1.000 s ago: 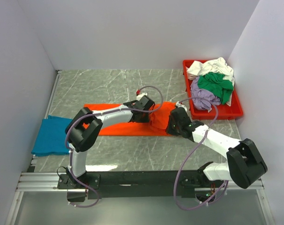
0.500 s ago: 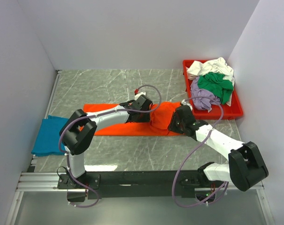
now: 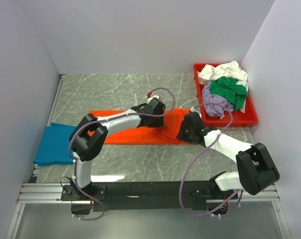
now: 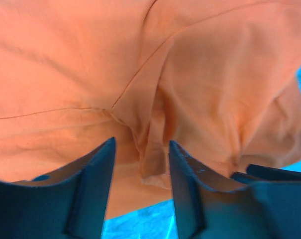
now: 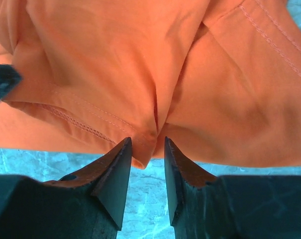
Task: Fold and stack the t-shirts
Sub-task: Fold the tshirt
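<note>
Teal-blue cloth t-shirt point(image 3: 53, 144): folded flat at the left edge of the grey marbled tabletop point(image 3: 115, 89).
Bright orange cloth t-shirt point(image 3: 135, 137): stretched across the tabletop's middle, bunched at its right end.
Left gripper point(image 4: 140, 144): spread, straddling an orange fold.
Right gripper point(image 5: 148, 142): spread, orange fold between its tips.
Red plastic tray point(image 3: 240, 121): far right corner, holding a crumpled white t-shirt point(image 3: 217, 71), green t-shirt point(image 3: 229, 88) and lavender t-shirt point(image 3: 213, 103).

Left tool point(image 4: 141, 142) and right tool point(image 5: 148, 139) jaws parted, orange t-shirt point(image 3: 135, 137) fold dropped flatter
</note>
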You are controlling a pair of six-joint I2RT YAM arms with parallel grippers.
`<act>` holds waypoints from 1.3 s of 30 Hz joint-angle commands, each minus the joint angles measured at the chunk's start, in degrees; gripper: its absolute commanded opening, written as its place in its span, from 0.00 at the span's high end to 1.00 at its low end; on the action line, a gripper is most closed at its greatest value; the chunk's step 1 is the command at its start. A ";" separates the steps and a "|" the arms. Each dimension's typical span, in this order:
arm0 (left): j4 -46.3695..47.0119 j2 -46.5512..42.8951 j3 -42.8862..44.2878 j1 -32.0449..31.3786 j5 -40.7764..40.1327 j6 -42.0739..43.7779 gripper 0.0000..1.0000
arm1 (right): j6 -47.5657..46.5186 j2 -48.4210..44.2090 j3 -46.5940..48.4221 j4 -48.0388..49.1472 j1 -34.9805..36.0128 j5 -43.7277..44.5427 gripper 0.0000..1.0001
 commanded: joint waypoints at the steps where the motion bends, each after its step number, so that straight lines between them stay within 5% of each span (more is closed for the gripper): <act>1: 0.76 1.32 0.95 -0.17 1.37 0.62 0.50 | 0.47 0.33 1.55 3.04 0.01 -0.46 0.61; 10: 0.85 -1.05 -3.80 -0.17 -1.27 -0.35 0.83 | 0.82 0.86 -0.38 5.50 1.42 -3.45 0.71; 17: 0.85 -1.84 -5.65 0.18 -1.89 -0.96 0.96 | 0.38 0.51 -0.65 4.81 1.77 -3.81 0.68; 22: 1.29 -1.75 -5.91 0.36 -1.27 -1.05 0.98 | -0.15 -2.57 -1.44 2.78 1.95 -1.96 0.56; 33: 1.29 -1.14 -4.60 0.36 -0.13 -1.05 0.99 | 0.20 -0.29 -2.50 3.39 3.53 -1.96 0.56; 36: 1.20 -1.22 -4.25 0.44 -0.13 -1.05 0.99 | 0.56 0.07 -2.23 2.78 3.62 -0.30 0.60; 39: 1.03 -1.49 -3.98 0.62 0.05 -0.96 0.99 | 0.12 -1.51 -0.92 -0.11 3.62 2.42 0.85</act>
